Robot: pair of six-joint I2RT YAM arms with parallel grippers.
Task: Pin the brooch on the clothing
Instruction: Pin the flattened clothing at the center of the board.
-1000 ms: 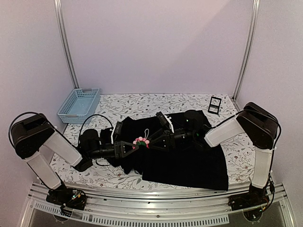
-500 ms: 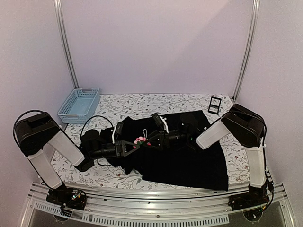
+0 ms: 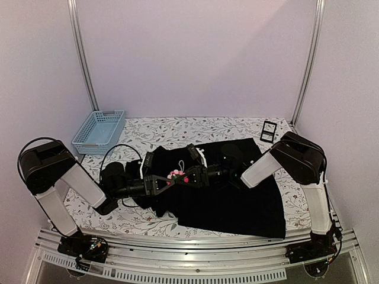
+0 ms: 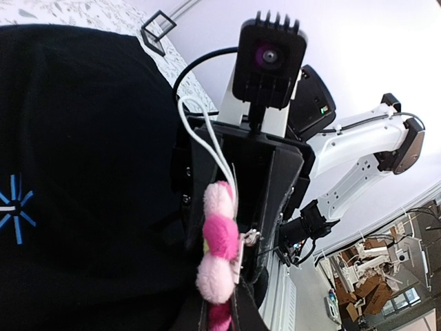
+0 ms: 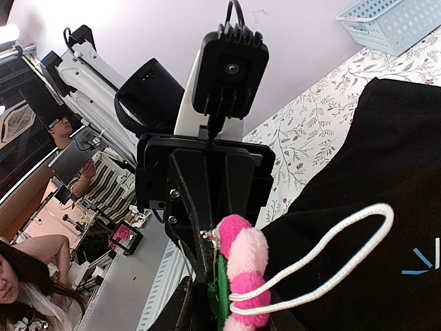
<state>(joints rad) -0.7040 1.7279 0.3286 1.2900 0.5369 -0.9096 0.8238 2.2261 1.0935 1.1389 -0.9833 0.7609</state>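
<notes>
The clothing (image 3: 237,204), a black short-sleeved shirt, is spread over the middle of the floral-patterned bench (image 3: 177,127) and reaches toward the near edge and the right side. The only marking seen on it is a small emblem (image 4: 14,217) of light-blue strokes fanning out like a star. It is caught at the edge of each wrist view, and no letters can be made out in it.

The brooch (image 3: 177,176) is held up between the two arms, over the left part of the clothing near the middle of the bench. Whether it touches the fabric cannot be told. Its fluffy pink petals (image 4: 219,241) are seen edge-on in the left wrist view, and a strip of green shows beside them in the right wrist view (image 5: 241,269). A white cord loop (image 5: 386,215) hangs out from it.

The left fingers (image 3: 163,181) are pressed together on the brooch and are seen pinching it from the left in the right wrist view. The right fingers (image 3: 194,176) are brought up against the brooch from the opposite side, their tips at the petals. Whether they are clamped on it or only close around it cannot be told.

A light-blue plastic basket (image 3: 89,127) is set at the far left corner of the bench. A small black stand (image 3: 268,131) is placed at the far right corner, close to the clothing's edge.
</notes>
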